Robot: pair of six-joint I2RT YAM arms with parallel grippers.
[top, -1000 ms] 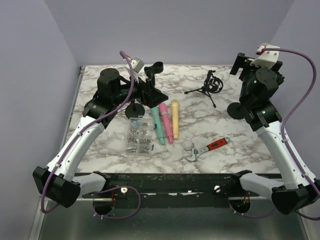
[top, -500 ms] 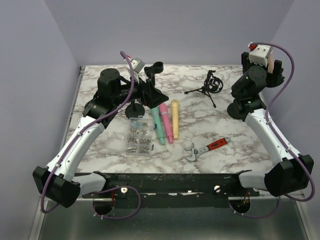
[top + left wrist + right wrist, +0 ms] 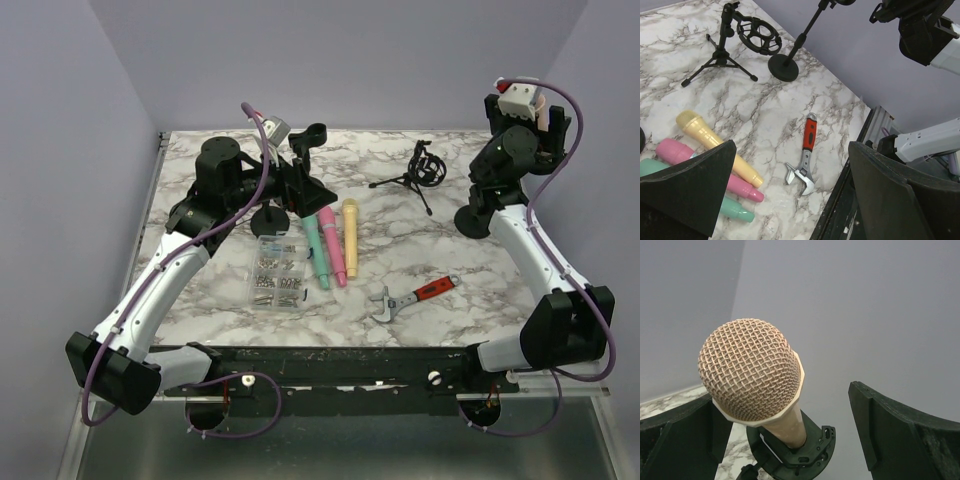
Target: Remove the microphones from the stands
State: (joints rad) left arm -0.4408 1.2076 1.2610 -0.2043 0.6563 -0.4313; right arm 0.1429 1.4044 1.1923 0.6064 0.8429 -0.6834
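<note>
Right wrist view, microphone [image 3: 751, 372] clipped in stand [image 3: 800, 452], between wide-spread right jaws.

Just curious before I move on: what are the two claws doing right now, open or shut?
Left gripper: open, holding nothing.
Right gripper: open, straddling the microphone, not gripping it.

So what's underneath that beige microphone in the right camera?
Under the microphone, a black clip grips its handle. The handle's lower end is hidden inside that clip, which also covers whatever carries it.
</note>
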